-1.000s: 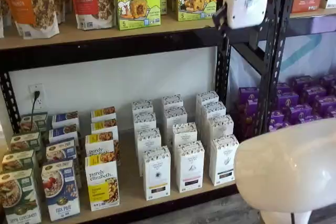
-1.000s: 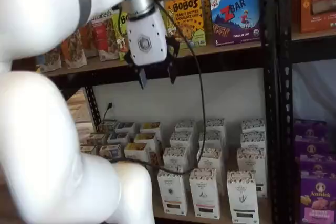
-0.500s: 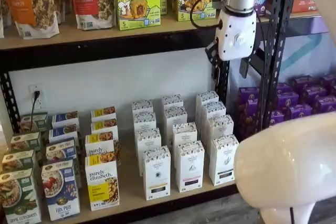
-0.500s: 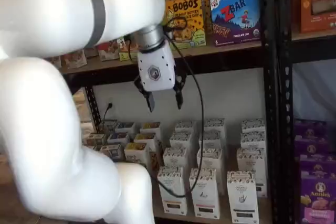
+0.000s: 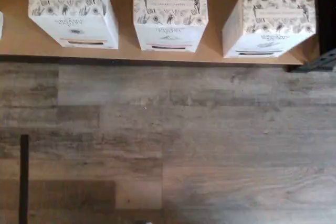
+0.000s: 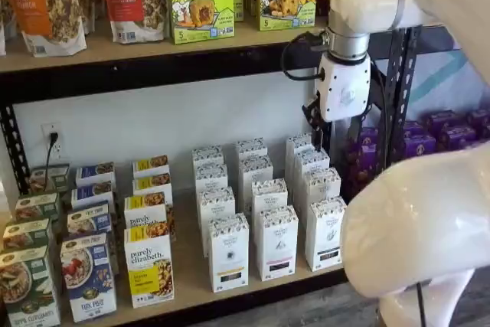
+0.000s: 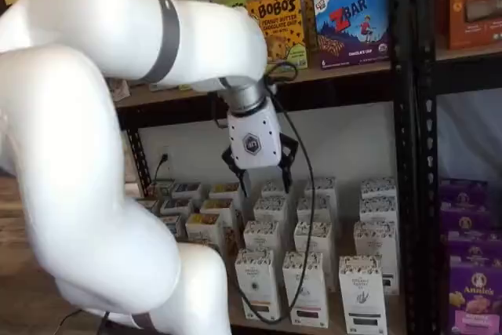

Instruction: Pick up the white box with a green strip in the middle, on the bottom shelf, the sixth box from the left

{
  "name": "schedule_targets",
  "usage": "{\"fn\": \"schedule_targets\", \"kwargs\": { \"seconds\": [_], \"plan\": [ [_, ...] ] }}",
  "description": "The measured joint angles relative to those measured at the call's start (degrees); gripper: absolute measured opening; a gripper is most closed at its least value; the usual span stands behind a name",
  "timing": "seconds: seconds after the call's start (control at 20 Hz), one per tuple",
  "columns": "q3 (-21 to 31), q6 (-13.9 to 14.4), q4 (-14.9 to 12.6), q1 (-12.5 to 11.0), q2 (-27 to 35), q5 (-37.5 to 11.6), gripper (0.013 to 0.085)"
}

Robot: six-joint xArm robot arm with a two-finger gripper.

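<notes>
The bottom shelf (image 6: 189,275) carries rows of boxes in both shelf views. At the right end of its front row stands the white box (image 6: 325,232), also seen as the white box (image 7: 362,294) and from above in the wrist view as the white box (image 5: 270,24). Its floral top shows, but the strip's colour is too small to tell. My gripper (image 7: 261,180) hangs open and empty above the floor in front of the shelf, well above and in front of the target. In the other shelf view the gripper (image 6: 334,129) sits just under the upper shelf beam.
Two more white floral boxes (image 5: 169,17) stand beside the target. Cereal and granola boxes (image 6: 148,264) fill the shelf's left part. A black rack post (image 6: 392,105) rises just right of the target, with purple boxes (image 6: 442,132) beyond. Grey wood floor (image 5: 168,145) lies in front.
The gripper has come down a little, still well above the bottom shelf's boxes. Its fingers stayed open.
</notes>
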Motion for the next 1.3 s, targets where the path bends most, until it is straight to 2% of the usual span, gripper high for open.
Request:
{"fn": "schedule_targets", "kwargs": {
  "seconds": [0.1,0.2,0.3,0.55,0.7,0.85,0.95,1.3],
  "plan": [
    [0.4,-1.5,0.8,-1.1,2.1,-2.3,0.085],
    [-0.3,-0.8,-1.0,-1.3,5.2,-2.7,0.085],
    [-0.5,-2.6,0.8,-2.2,7.7,-3.7,0.085],
    [1.0,-2.4,-0.6,-2.9,11.0,-10.9,0.085],
    [-0.4,-4.5,1.3,-3.8,14.7,-11.3,0.085],
    [-1.9,-3.6,-0.2,-3.8,18.4,-10.8,0.085],
    [-2.0,-2.4,-1.9,-3.8,20.9,-13.1,0.085],
    [-3.3,-1.4,-3.9,-4.6,29.3,-21.1,0.085]
  ]
}}
